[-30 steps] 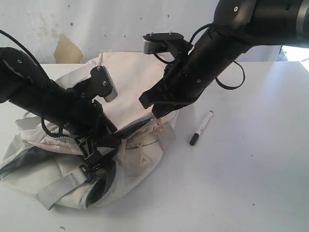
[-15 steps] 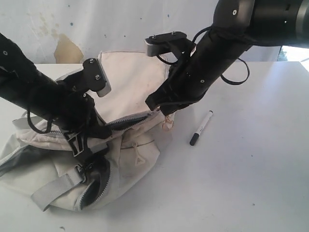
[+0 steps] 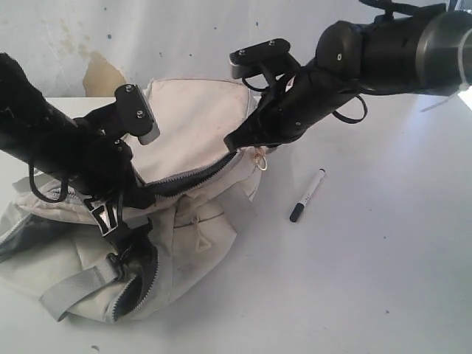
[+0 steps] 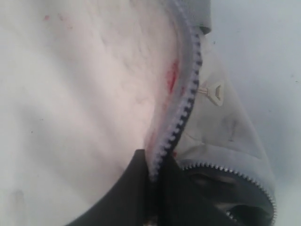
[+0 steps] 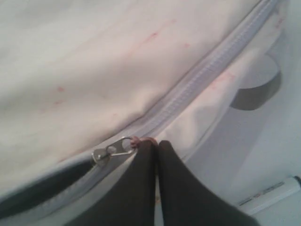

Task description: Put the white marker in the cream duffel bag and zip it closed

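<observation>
Nearest, the bag [image 3: 184,243] slumps on the tabletop [image 3: 369,280], a side zipper [image 3: 140,284] gaping open. The marker [image 3: 307,195] lies on the tabletop just right of the bag, outside it, with neither arm touching it. The left end effector [image 4: 153,169] is pinched tight on the toothed edge of the main zipper [image 4: 186,103]. Farther back, the right end effector [image 5: 156,147], fingers pressed together, grips at the zipper pull [image 5: 112,150].
</observation>
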`<state>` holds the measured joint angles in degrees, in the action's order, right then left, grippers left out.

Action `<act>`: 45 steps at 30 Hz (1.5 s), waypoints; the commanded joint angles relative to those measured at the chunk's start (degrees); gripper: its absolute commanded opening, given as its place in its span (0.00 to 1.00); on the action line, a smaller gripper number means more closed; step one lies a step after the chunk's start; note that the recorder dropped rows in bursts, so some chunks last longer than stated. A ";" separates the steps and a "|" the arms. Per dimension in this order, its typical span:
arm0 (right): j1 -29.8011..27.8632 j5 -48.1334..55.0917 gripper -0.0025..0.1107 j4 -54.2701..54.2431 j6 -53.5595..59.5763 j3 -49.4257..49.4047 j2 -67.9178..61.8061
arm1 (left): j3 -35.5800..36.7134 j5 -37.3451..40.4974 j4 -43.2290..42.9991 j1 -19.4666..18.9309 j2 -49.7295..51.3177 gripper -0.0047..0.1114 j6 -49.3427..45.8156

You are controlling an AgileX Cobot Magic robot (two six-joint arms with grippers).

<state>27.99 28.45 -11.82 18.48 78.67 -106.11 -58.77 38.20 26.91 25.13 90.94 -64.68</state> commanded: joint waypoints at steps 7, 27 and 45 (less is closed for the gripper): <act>-8.88 -16.31 0.02 1.28 -8.36 -0.18 -7.49 | 0.28 0.78 -1.70 0.30 -0.50 0.04 0.69; -8.73 -4.63 0.44 -4.60 -8.21 2.93 -5.68 | 0.28 -1.47 -0.79 0.30 -0.50 0.04 0.48; -8.73 23.94 0.20 1.74 -8.29 -1.07 6.31 | 0.28 3.33 10.14 0.30 -0.50 0.65 -4.31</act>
<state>19.43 54.54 -10.84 9.92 79.25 -100.38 -58.67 41.67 33.60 25.37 90.94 -66.39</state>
